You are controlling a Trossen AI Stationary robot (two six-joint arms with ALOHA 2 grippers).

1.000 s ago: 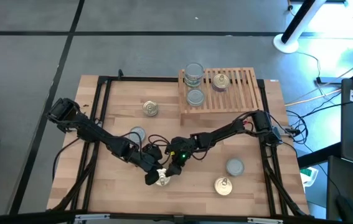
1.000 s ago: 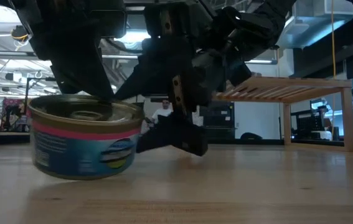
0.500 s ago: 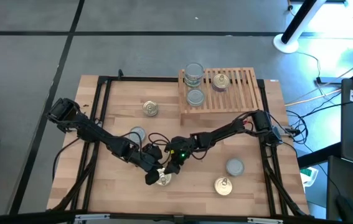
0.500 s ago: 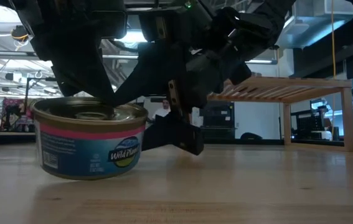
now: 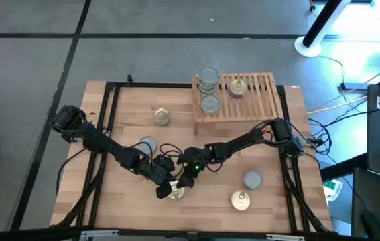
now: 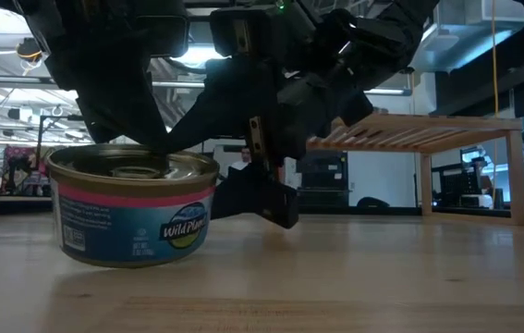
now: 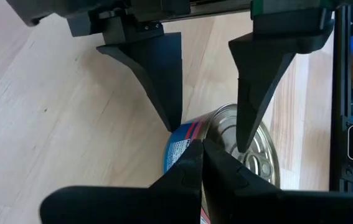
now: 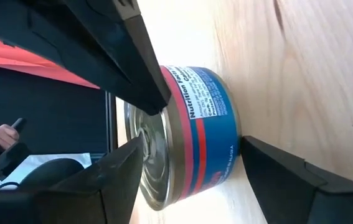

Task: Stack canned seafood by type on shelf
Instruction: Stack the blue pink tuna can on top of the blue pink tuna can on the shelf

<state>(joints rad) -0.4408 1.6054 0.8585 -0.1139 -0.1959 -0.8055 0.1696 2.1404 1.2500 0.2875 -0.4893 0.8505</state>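
Observation:
A blue-and-pink can [image 6: 132, 208] with a gold top [image 5: 175, 193] stands tipped on the table near its front edge. My left gripper [image 7: 201, 149] is shut, its tips down on the can's top at the rim. My right gripper [image 8: 192, 146] is open and rolled onto its side. One finger [image 7: 164, 93] stands beside the can's wall and the other [image 7: 257, 93] over its top. The shelf [image 5: 243, 100] at the far right holds a silver-topped stack [image 5: 208, 80], another silver can [image 5: 210, 104] and a gold one [image 5: 237, 88]. My left gripper rests its shut fingertips on the can's top at the rim [image 7: 216, 146], slanting down from the table's left. The can sits tipped on the table under them. My right gripper has its fingers around the can, but I cannot tell whether either touches it.
Loose cans lie on the table: a gold one [image 5: 162, 117] and a silver one [image 5: 147, 145] to the left, and a silver one [image 5: 252, 179] and a gold one [image 5: 240, 200] at the near right. Both arms cross close together at the table's middle.
The can has stayed about where it stood, showing the same part of its label in the low view. It first looked slightly tipped and still does. Both grippers stay by it.

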